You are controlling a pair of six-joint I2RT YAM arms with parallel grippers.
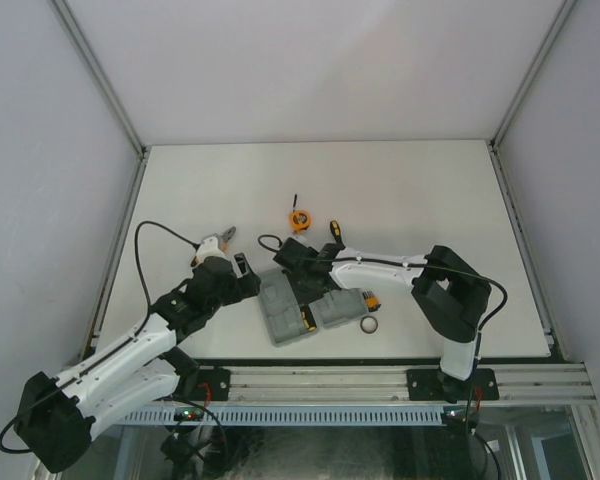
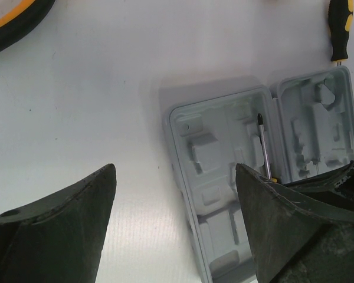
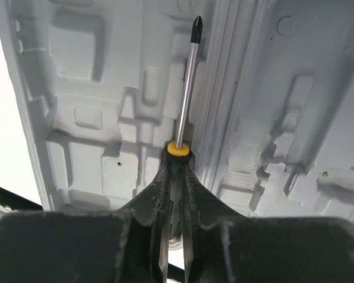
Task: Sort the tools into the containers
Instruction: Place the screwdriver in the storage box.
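- The right fingers (image 3: pixel 148 205), dark and wedge-shaped, were clenched on the handle of a screwdriver (image 3: pixel 186 88) with a yellow collar.
- Its thin, smooth steel shaft pointed along the hinge ridge of the open grey plastic case (image 3: pixel 88 118), over the moulded recesses.
- The left fingers (image 2: pixel 65 230) were released, wide apart, above the matte white table (image 2: pixel 94 106).

Grey case (image 1: pixel 278 318) lies open and flat near me. My right gripper (image 3: pixel 178 162) pinches a yellow-collared screwdriver (image 3: pixel 186 88) by the handle, shaft stretched over the case's left half.
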